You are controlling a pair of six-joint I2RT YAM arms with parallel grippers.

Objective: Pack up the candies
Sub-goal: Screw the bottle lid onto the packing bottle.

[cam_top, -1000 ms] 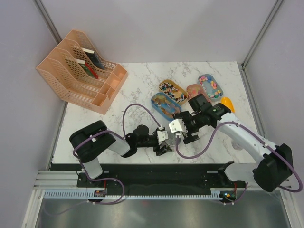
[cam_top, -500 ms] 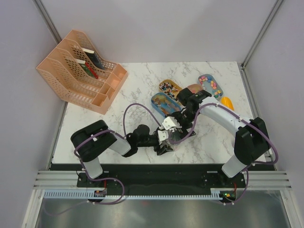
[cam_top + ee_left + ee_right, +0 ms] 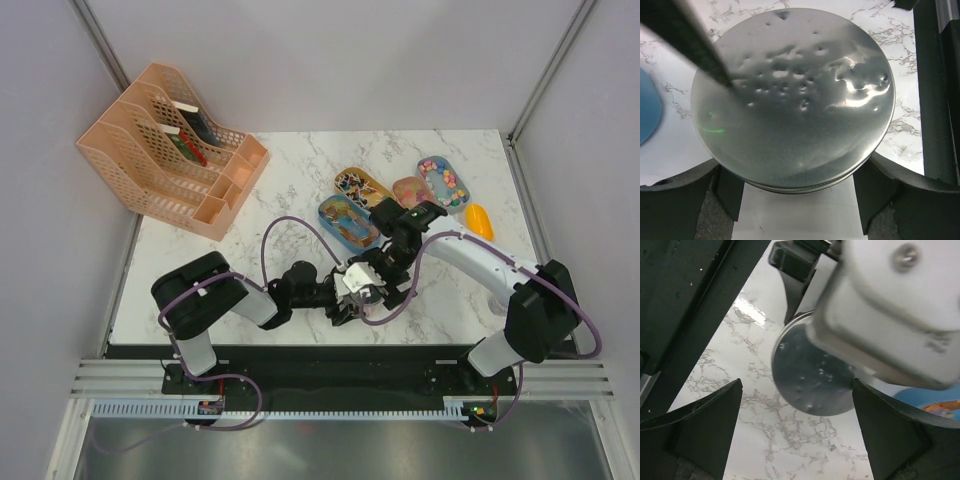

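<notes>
The candies lie in oval trays at the back of the marble table (image 3: 290, 180): a yellow tray (image 3: 362, 187), a blue tray (image 3: 347, 222), a pink tray (image 3: 410, 190) and a teal tray (image 3: 444, 183). A round silver tin (image 3: 790, 95) with a dented top sits on the table in front of them. My left gripper (image 3: 797, 175) is shut on its sides, jaws wide apart. The tin (image 3: 368, 293) lies just under my right gripper (image 3: 385, 275). That right gripper (image 3: 797, 415) hovers open above the tin (image 3: 807, 377), touching nothing.
A yellow-orange scoop (image 3: 479, 220) lies at the right, beside the teal tray. A peach file organiser (image 3: 170, 150) stands at the back left. The blue tray's edge (image 3: 940, 397) is close behind the tin. Purple cables loop over the table's front.
My right arm shifted slightly toward the front, bringing its open gripper over the tin. The left arm and the tin have stayed put.
</notes>
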